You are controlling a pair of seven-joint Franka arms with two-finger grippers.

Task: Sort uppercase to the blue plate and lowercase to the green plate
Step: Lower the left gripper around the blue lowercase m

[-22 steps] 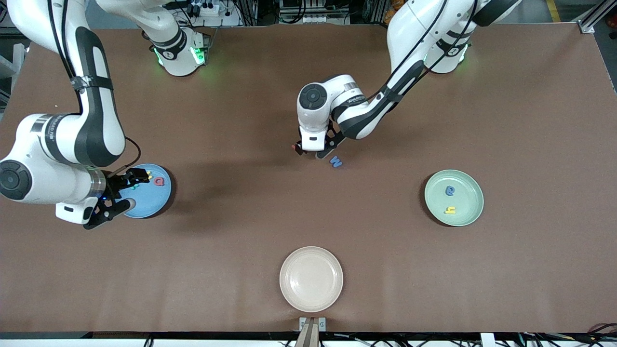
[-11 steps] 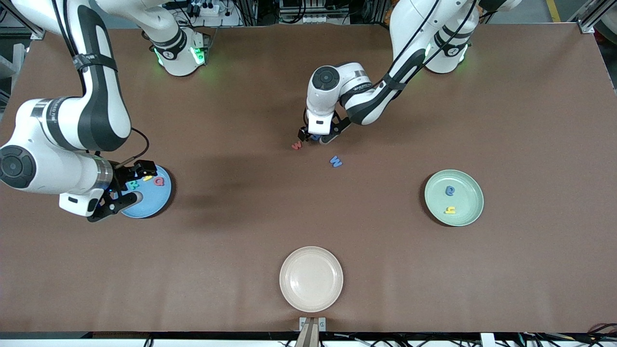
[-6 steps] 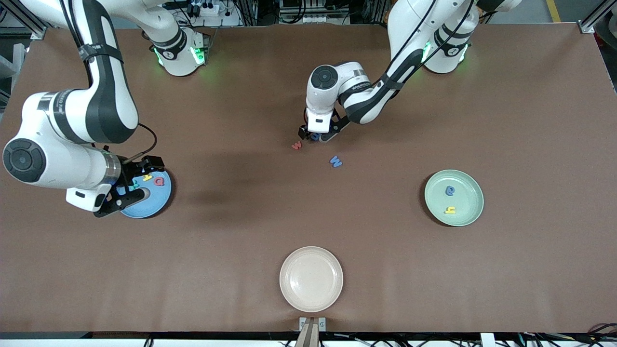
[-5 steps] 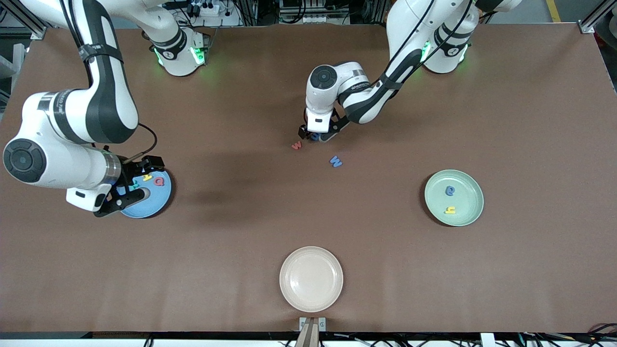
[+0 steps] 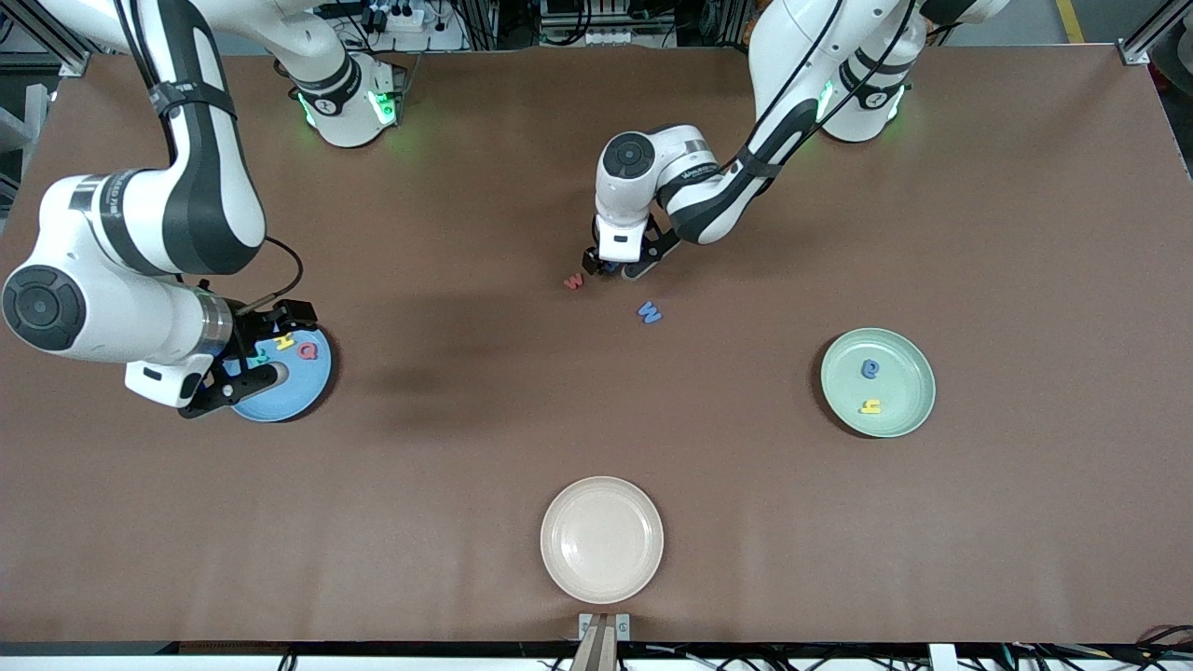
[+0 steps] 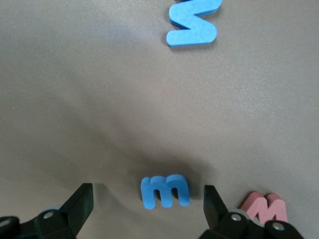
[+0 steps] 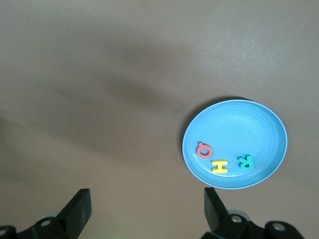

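Although both arms are extended, no letter is gripped at present. Brown table (image 5: 1025, 233) spans the whole working area. Right arm reaches to its own end of the table; right gripper (image 5: 244, 357) hangs over the blue plate (image 5: 298, 391), fingers spread wide and empty, apparently idle above a plate that holds its sorted letters. Left arm reaches to mid-table; left gripper (image 6: 148, 206) sits low, fingers wide apart on either side of a small blue lowercase letter (image 6: 165, 191) without touching it — judged to be lined up for a pinch.

Plates next. Blue plate carries red Q (image 7: 204, 149), yellow H (image 7: 219, 165) and teal R (image 7: 245, 162), grouped near the rim. Green plate (image 5: 918, 373) at the left arm's end holds a rounded blue letter (image 5: 870, 369) and a yellow y-like letter (image 5: 870, 405). Cream plate (image 5: 601, 539) lies nearest the front camera, with no letter on it.

Loose letters last. Blue W (image 5: 650, 313) lies flat on the table, nearer the front camera than the left gripper — unsorted, owed to the blue plate. Red w (image 5: 574, 280) lies just beside the left gripper, owed to the green plate, as is the letter between the fingers.
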